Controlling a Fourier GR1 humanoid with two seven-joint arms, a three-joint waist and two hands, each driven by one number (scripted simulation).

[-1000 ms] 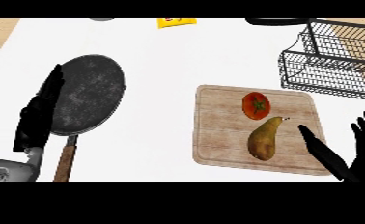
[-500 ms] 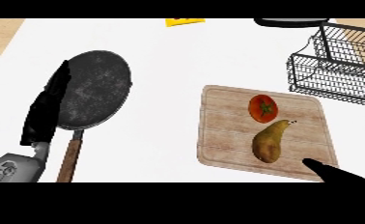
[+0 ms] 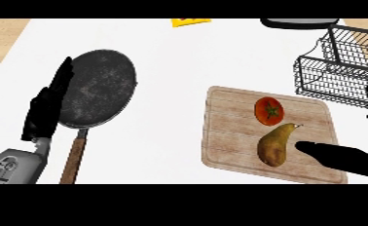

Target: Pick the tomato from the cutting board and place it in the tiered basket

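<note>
The right hand [image 3: 338,157] lies on the cutting board [image 3: 230,142], whether released or clenched I cannot tell; the pear [image 3: 273,144] is just left of it, the tomato [image 3: 269,110] beyond; the left hand [image 3: 49,108] rests released beside the pan [image 3: 97,88].

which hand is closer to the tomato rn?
Right. The right hand lies over the cutting board's lower right part, just below and right of the tomato, beside the pear. The left hand rests far left, by the pan.
</note>
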